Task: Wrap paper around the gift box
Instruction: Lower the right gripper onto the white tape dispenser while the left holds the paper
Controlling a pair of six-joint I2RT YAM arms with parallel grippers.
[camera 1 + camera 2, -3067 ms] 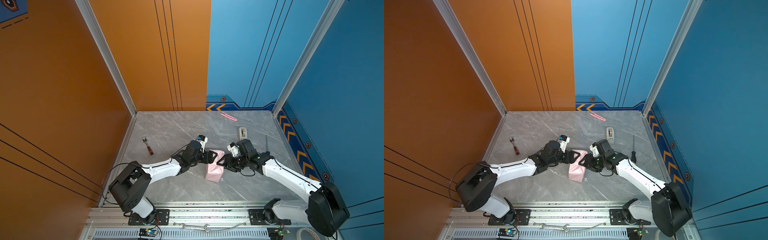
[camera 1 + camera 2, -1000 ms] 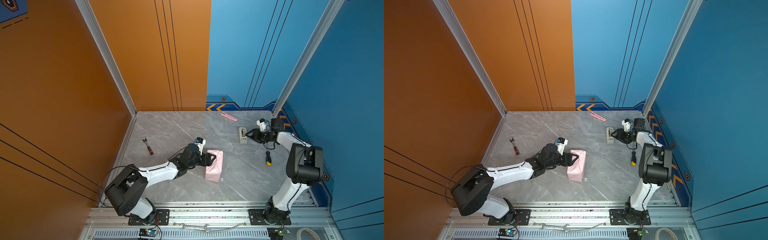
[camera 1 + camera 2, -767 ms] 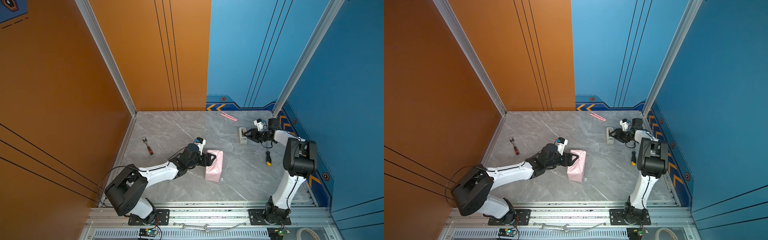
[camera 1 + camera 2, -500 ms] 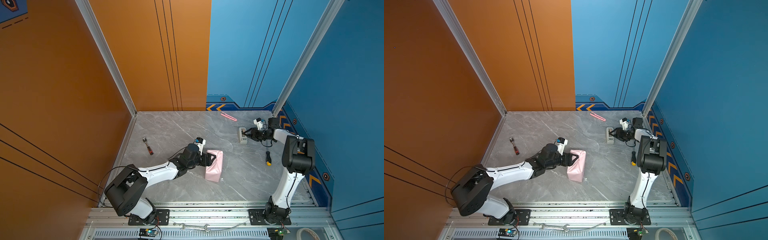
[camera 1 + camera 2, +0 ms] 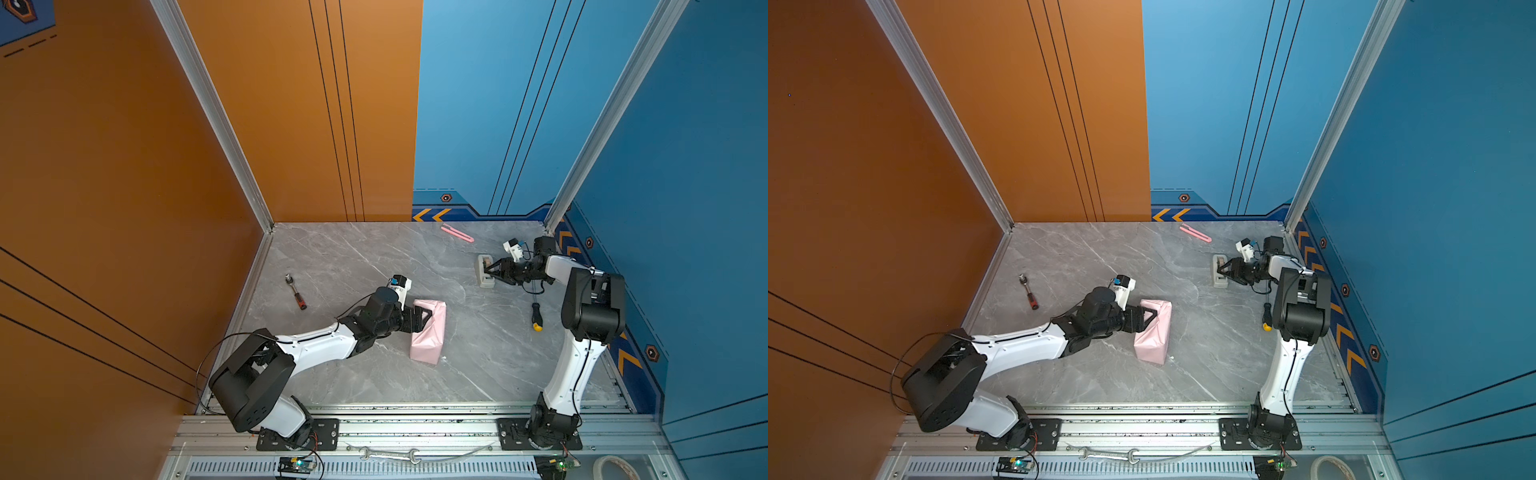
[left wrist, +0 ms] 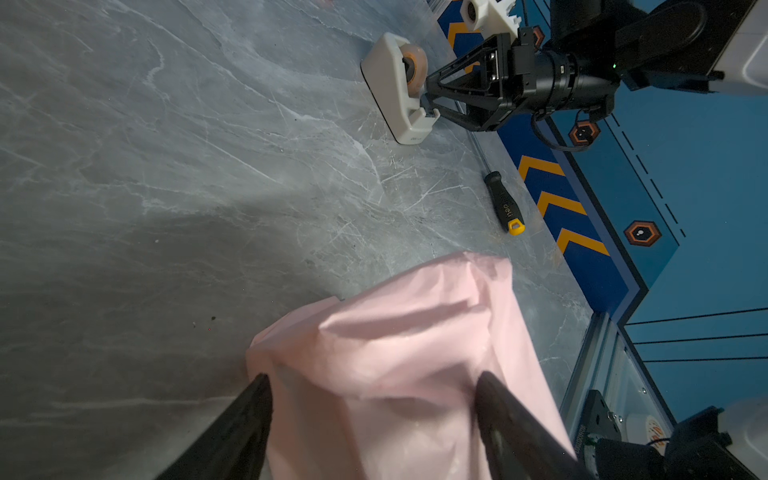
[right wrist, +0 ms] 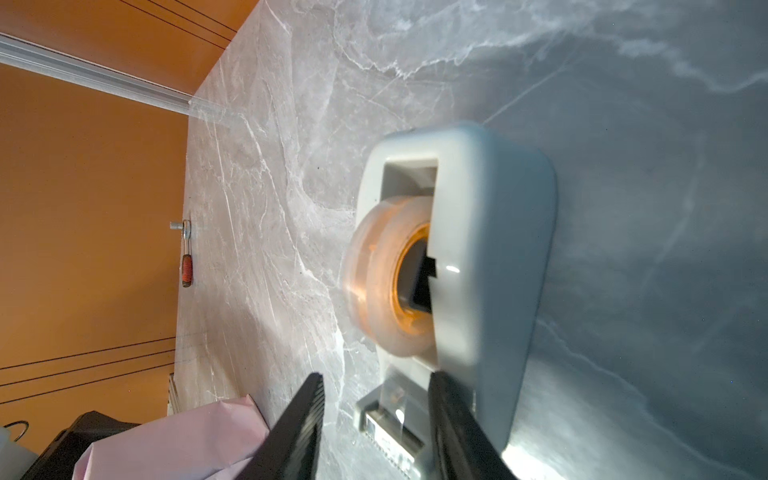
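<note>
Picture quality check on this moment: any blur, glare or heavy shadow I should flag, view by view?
Both top views: sharp and evenly lit. Left wrist view: a broad shadow darkens the table beside the paper, and the fingers of the left gripper are out of focus. Right wrist view: the tape dispenser is soft with blur, with a small glare spot on its shell.

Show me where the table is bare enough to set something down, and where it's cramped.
Bare tabletop: the stretch between the ratchet and the pink cutter; the strip between the paper and the screwdriver; the near strip before the rail. Cramped: far right, around the tape dispenser and right gripper.
</note>
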